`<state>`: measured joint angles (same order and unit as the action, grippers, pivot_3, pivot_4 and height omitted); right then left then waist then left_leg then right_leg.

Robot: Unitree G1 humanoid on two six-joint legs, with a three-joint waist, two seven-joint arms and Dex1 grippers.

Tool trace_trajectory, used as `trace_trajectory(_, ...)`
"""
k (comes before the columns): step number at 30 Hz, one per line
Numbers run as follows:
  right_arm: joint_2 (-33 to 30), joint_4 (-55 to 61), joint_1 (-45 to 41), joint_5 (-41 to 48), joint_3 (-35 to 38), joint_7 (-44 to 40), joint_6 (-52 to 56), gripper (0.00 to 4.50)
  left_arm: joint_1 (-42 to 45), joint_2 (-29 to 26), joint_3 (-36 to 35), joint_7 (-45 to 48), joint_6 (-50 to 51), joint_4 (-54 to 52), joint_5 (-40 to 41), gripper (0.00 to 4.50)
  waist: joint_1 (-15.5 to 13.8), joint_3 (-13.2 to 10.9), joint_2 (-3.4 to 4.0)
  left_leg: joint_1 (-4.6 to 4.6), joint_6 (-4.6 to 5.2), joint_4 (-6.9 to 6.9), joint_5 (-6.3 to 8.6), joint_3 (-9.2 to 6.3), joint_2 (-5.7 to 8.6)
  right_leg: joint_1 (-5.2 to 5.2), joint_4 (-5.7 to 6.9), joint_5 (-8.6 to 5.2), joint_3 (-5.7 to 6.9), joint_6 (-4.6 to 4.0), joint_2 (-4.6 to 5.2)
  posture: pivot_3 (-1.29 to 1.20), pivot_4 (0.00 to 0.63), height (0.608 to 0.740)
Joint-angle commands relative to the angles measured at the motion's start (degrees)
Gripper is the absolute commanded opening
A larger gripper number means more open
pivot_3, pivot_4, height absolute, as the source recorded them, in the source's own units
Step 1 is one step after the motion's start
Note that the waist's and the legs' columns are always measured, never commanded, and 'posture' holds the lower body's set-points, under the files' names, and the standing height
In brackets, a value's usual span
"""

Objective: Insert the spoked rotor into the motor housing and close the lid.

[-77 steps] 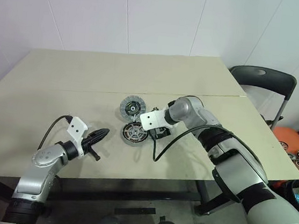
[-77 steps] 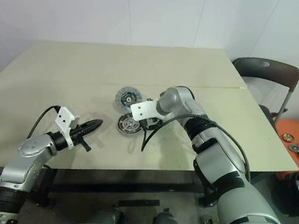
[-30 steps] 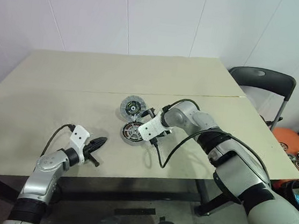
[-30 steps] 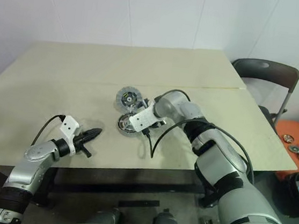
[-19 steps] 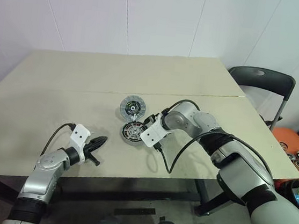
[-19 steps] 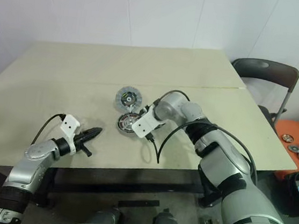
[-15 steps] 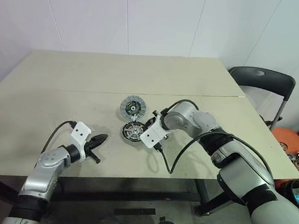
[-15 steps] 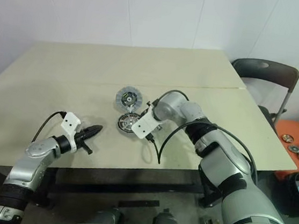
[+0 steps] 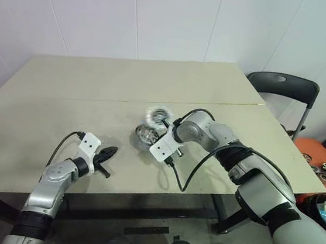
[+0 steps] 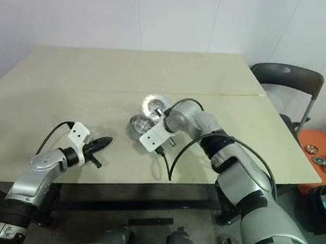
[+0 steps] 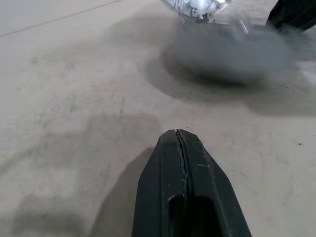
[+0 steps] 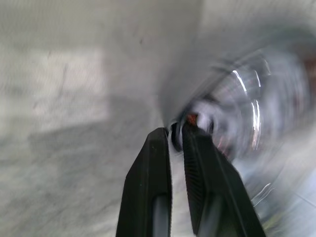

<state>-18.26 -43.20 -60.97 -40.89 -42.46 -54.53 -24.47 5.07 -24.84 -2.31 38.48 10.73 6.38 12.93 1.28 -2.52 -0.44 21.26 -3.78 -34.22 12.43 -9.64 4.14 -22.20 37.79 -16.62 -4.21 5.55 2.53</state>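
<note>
The motor housing (image 9: 145, 136) is a dark blurred round shape at the table's middle. A copper glint shows inside it in the right wrist view. My right gripper (image 12: 176, 132) reaches steeply down onto its near rim. Its fingers are closed to a narrow slit on a dark edge of the housing (image 12: 232, 113). Just beyond lies the lid (image 9: 158, 114), a bright silvery smear. The spoked rotor cannot be told apart in the blur. My left gripper (image 9: 111, 151) hovers low over the table well to the left, shut and empty.
A black cable loops from my right wrist onto the table (image 9: 67, 87) near its front edge. A dark chair (image 9: 282, 84) stands off the table's right end. Small metal parts lie on an orange surface (image 9: 323, 167) at the far right.
My right gripper's fingers have closed from wide open to a narrow slit. The housing and the lid have turned blurred and shifted slightly. The left arm has lowered slightly.
</note>
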Motion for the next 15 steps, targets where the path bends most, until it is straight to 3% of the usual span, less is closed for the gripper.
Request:
trace_trajectory(1,0.4,1.4,-0.9,1.3,1.7,0.4,0.4,0.07,0.7,-1.0,-0.4,-0.1,-0.4,-2.1,-0.4,0.0,-0.1,0.0,0.0,0.02,0.0,-0.01,0.0,0.0,0.0,-0.01,0.0,0.0,0.0,0.0,0.0,0.0,0.0,0.74)
trace_trajectory(9,0.0,2.8,-0.9,2.8,2.0,-1.9,0.6,0.07,1.1,-0.7,0.3,-0.2,-1.4,0.0,-1.4,0.0,-0.1,0.0,0.0,0.03,0.0,0.0,0.0,0.01,0.01,-0.05,0.0,0.0,-0.01,0.0,0.01,0.0,0.0,0.74)
trace_trajectory(15,-3.9,12.6,1.0,10.5,3.4,-17.4,3.4,0.07,1.7,-1.0,0.2,0.8,-3.2,1.8,-1.3,0.0,-0.2,0.0,0.0,0.11,0.0,0.0,0.0,-0.01,0.01,-0.08,-0.04,0.0,0.01,0.01,0.04,0.0,0.0,0.74)
